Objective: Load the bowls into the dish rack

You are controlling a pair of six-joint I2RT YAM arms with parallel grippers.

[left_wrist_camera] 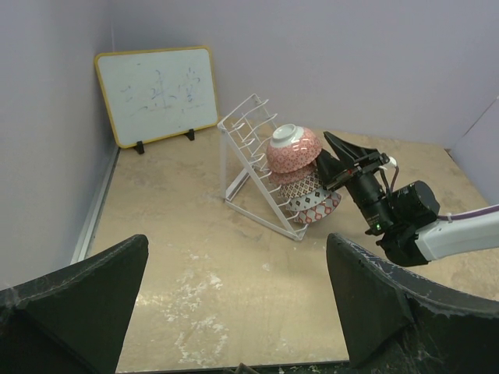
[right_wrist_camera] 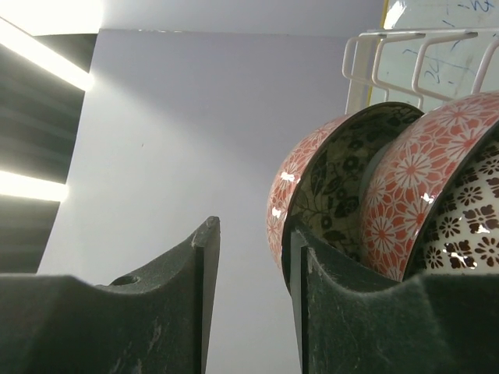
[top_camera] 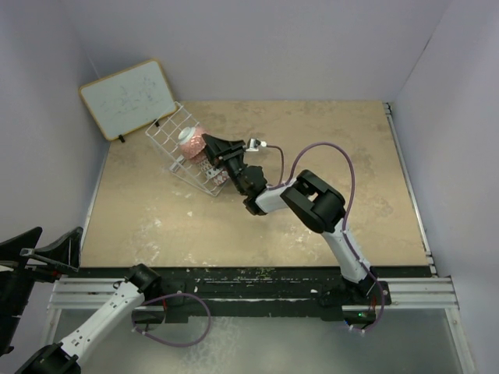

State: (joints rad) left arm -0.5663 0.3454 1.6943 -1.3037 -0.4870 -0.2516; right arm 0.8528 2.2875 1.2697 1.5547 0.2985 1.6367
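Observation:
The white wire dish rack [top_camera: 170, 134] stands tilted at the back left and also shows in the left wrist view [left_wrist_camera: 243, 144]. Several bowls are stacked on edge in it. The top bowl [left_wrist_camera: 295, 148] is pink-patterned outside; in the right wrist view [right_wrist_camera: 327, 195] its inside is dark and floral. A second pink bowl [right_wrist_camera: 413, 179] sits behind it, and more bowls [left_wrist_camera: 312, 204] sit lower down. My right gripper [top_camera: 209, 147] is open and empty right beside the top bowl [top_camera: 191, 142], with one fingertip [right_wrist_camera: 300, 249] at its rim. My left gripper [top_camera: 43, 251] is open and empty at the near left, far from the rack.
A wood-framed whiteboard [top_camera: 129, 97] leans on the back-left wall behind the rack. Grey walls close in the table on the left, back and right. The tan tabletop [top_camera: 312, 156] spreads to the right of the rack.

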